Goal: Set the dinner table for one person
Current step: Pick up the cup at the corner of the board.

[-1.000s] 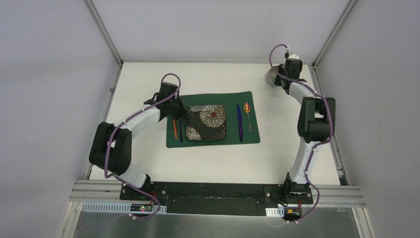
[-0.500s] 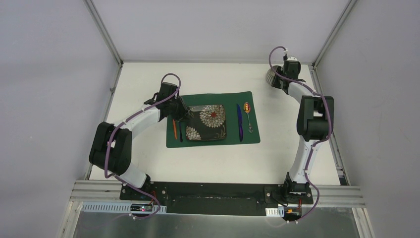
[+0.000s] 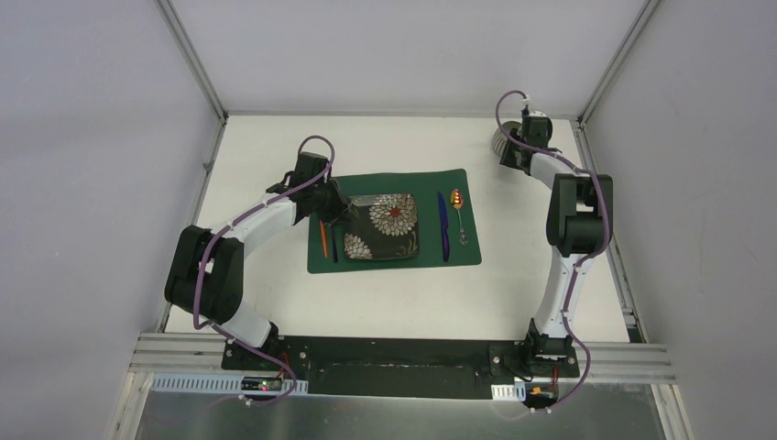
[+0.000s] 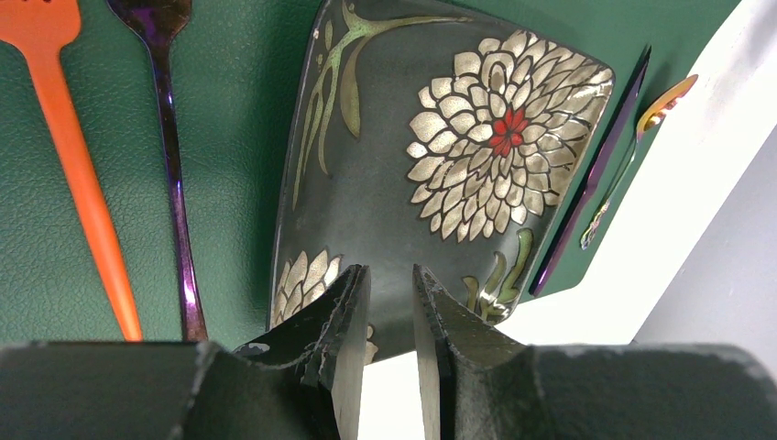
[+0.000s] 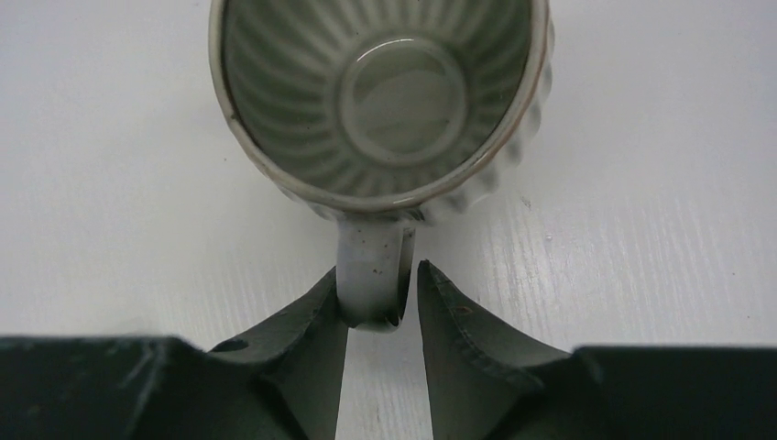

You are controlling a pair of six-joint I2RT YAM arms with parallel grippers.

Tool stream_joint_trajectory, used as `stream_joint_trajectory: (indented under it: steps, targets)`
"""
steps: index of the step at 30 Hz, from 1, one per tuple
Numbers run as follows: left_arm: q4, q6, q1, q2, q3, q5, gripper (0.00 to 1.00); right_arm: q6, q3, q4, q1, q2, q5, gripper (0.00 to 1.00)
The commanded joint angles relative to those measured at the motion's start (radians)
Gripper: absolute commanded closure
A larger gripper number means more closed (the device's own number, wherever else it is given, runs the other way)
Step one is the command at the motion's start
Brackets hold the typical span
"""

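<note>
White matte table (image 3: 275, 147) spans the cell floor between the aluminium posts in the top view, and we see a green placemat (image 3: 421, 181) at its middle. On the mat there's a dark floral plate (image 3: 385, 229). An orange fork (image 3: 323, 238) and a purple fork (image 3: 334, 246) lie left of it, a blue knife (image 3: 443, 227) and a spoon (image 3: 461, 218) right of it. Left hand (image 3: 344, 213) is at the plate's left edge. Right hand (image 3: 511, 147) is at the far right corner by a mug (image 3: 499, 139).

Left wrist: jaws narrow with a slim gap and nothing between them, tips over the plate's near rim. Both forks lie flat on the mat beside the plate, not touching it.

Right wrist: ribbed grey-green mug stands upright on the table, handle between the fingers (image 5: 302, 330). One finger touches the handle. We cannot tell whether the other bears on it, so grip is unconfirmed.
</note>
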Motion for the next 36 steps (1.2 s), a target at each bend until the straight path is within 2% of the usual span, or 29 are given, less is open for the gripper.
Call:
stream_joint_trajectory:
  steps: [1, 12, 17, 29, 36]
  targets:
    - [0.016, 0.014, -0.012, -0.007, 0.027, -0.026, 0.75, 0.022, 0.057, 0.039, -0.004, 0.011, 0.016, 0.64]
    - [0.016, 0.017, -0.011, -0.002, 0.028, -0.024, 0.75, 0.026, 0.011, 0.107, -0.003, -0.004, 0.067, 0.64]
    - [0.016, 0.019, -0.011, 0.003, 0.031, -0.023, 0.75, 0.028, -0.035, 0.189, 0.003, -0.019, 0.107, 0.66]
    - [0.016, 0.023, -0.011, 0.014, 0.029, -0.020, 0.75, 0.040, -0.095, 0.278, 0.012, -0.020, 0.116, 0.98]
    - [0.021, 0.016, -0.011, 0.010, 0.029, -0.017, 0.75, 0.022, -0.130, 0.250, 0.011, -0.081, 0.055, 1.00]
